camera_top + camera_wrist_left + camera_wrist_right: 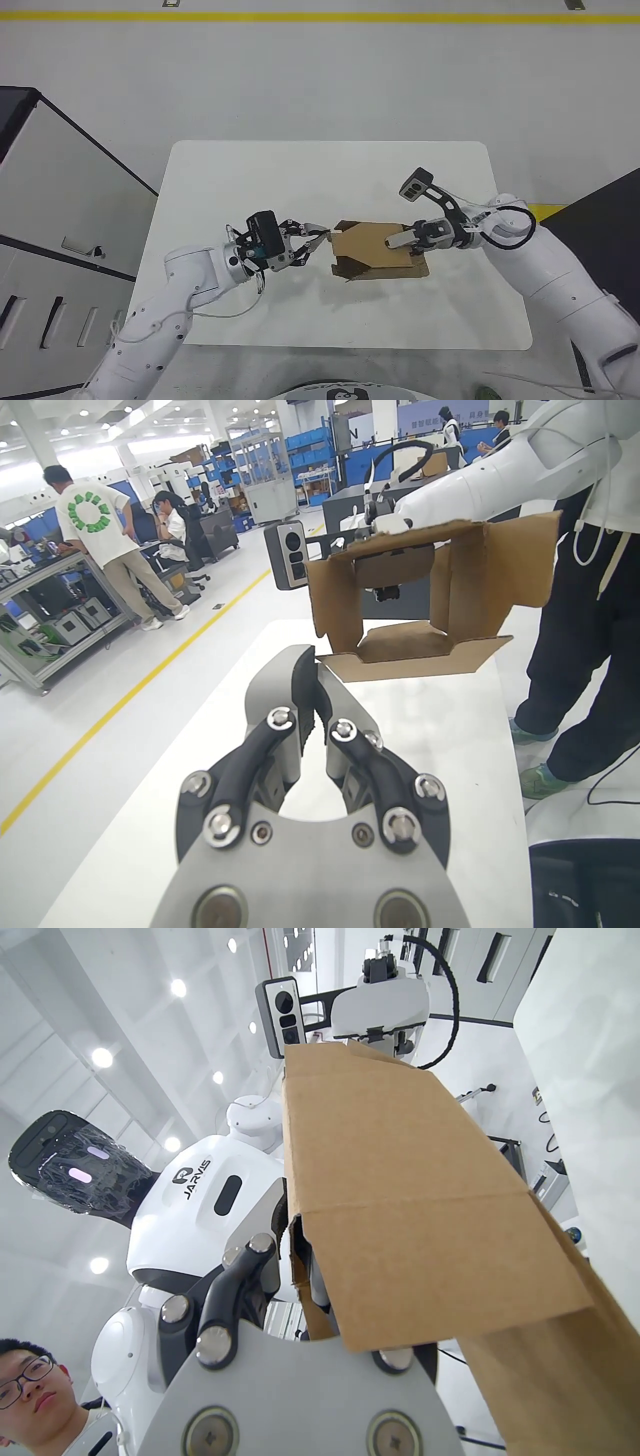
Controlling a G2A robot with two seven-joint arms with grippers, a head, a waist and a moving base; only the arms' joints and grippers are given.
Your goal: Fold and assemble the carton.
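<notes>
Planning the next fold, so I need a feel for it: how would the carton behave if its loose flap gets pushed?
The carton is probably light: the right hand grips just its top panel, which looks unbent. Its open flaps look creased, so they would likely hinge rather than resist. Unsealed, the shell may skew sideways.

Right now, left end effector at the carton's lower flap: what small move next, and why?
Probably lift the left end effector to fold the lower flap up: it juts out flat, that end of the carton is open, and the right end effector holds it.
</notes>
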